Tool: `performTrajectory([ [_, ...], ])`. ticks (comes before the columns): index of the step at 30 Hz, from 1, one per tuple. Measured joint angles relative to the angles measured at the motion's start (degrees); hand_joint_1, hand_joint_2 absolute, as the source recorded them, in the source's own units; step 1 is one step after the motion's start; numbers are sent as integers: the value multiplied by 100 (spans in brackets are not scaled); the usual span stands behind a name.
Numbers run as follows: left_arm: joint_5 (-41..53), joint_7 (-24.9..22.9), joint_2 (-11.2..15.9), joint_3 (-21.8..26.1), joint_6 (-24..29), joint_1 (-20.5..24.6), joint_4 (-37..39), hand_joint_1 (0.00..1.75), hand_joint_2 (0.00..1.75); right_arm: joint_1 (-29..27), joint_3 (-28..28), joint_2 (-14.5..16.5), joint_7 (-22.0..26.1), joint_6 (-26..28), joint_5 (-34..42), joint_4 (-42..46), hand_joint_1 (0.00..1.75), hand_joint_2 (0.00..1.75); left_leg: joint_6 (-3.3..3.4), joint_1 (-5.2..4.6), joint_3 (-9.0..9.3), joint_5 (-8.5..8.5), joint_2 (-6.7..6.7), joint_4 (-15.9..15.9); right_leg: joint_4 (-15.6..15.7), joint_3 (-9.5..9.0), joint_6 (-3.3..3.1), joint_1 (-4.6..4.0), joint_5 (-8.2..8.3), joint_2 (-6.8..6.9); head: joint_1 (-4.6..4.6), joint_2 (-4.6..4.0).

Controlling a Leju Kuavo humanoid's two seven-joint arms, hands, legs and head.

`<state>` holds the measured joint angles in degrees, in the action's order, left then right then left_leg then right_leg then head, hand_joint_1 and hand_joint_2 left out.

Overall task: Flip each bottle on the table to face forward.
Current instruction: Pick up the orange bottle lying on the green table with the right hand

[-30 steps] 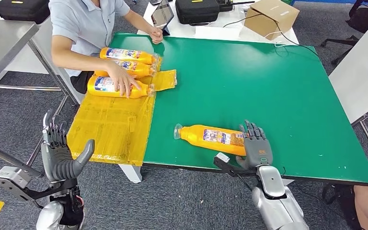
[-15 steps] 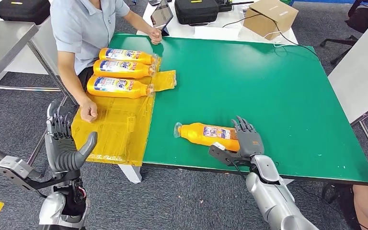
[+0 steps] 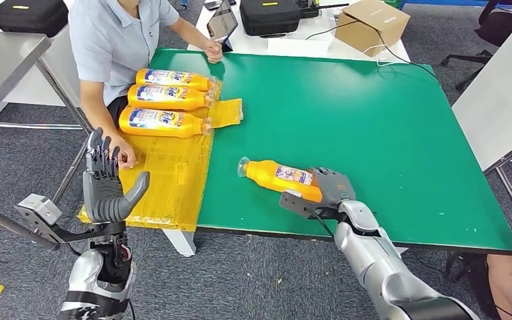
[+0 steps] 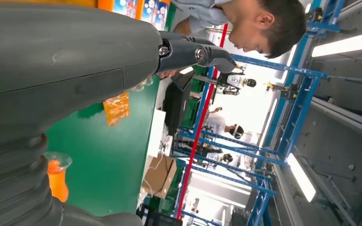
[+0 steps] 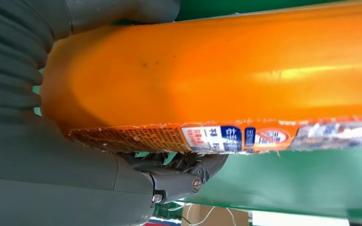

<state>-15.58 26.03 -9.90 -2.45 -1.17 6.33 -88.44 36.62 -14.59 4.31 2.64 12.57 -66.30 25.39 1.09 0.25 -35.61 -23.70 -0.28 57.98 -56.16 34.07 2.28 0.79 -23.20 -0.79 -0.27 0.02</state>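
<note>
An orange plastic bottle with a printed label (image 3: 280, 179) lies on its side near the front edge of the green table top (image 3: 373, 120), its clear cap end pointing toward 9 o'clock and its base toward 3 o'clock. The right hand (image 3: 332, 187) grips the base end: in the head view the dark fingers lie over the top of the bottle, and the right wrist view, close in, shows the thick grey thumb (image 5: 122, 9) on one side of the orange body and a darker finger (image 5: 179, 181) curled under the label edge on the other, with the green surface just beyond. The left hand (image 3: 107, 190) is raised off the table at about 8 o'clock from the bottle, fingers upright and apart, thumb angled out, holding nothing; the left wrist view confirms empty fingertips (image 4: 207, 52) and catches the bottle's clear cap (image 4: 56, 162) against the green. At 10 o'clock from the held bottle, three more orange labelled bottles (image 3: 163, 107) lie side by side, labels up, on a yellow sheet (image 3: 167, 180) covering the table's left end. A person in a light blue shirt (image 3: 110, 40) sits at that end, one fist (image 3: 125, 157) resting on the yellow sheet. Beyond the table at 12 o'clock stand a black case (image 3: 270, 15) and a cardboard box (image 3: 372, 23).
</note>
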Motion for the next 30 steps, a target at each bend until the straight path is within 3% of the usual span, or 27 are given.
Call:
performTrajectory([
  [4, -14, -6, 0, -1, 3, -1, 16, 0, 175, 190, -198, 61, -490, -305, -231, -138, 175, 175, -3, 1, 13, -3, 6, 0, 0, -8, -3, -2, -2, -8, 0, 0],
  [8, 24, -26, 0, 4, 3, -11, 16, 0, 175, 257, -327, 95, -518, -358, -232, -200, 175, 175, -3, 3, 13, -1, 4, 0, 0, -14, -3, -2, -2, -6, 1, 0],
  [13, 54, -39, 0, -2, 4, 10, 45, 0, 175, 178, -167, 147, 806, -313, 913, -202, 175, 175, -2, 2, 13, -2, 5, 0, 0, -11, -1, 0, 0, -8, 0, 0],
  [17, 53, -47, 0, -7, 30, 43, 96, 0, 175, 131, -39, 196, 1141, -357, 1253, -190, 175, 175, -2, 2, 11, -3, 2, 0, 0, -10, -2, 0, -2, -7, 0, 0],
  [23, 538, -332, -5, -229, 833, 203, 565, 0, 175, -438, 431, 416, 2940, -615, 3180, 433, 175, 175, -2, 2, -7, -1, -12, 0, -1, 2, -2, 0, -2, -1, -2, 0],
  [27, 683, -463, -67, -764, 500, 75, 1046, 0, 175, -1040, 488, 660, 3280, -447, 4200, 1646, 169, 175, -2, 2, -27, -1, -20, 0, -3, 18, -1, 1, -3, 2, -1, 0],
  [30, 538, -481, -179, -1146, 302, -90, 1222, 0, 175, -1417, 416, 786, 3338, -100, 4549, 2579, 162, 175, 0, 0, -42, -3, -20, 0, 1, 31, -1, 3, -4, 2, 0, 0],
])
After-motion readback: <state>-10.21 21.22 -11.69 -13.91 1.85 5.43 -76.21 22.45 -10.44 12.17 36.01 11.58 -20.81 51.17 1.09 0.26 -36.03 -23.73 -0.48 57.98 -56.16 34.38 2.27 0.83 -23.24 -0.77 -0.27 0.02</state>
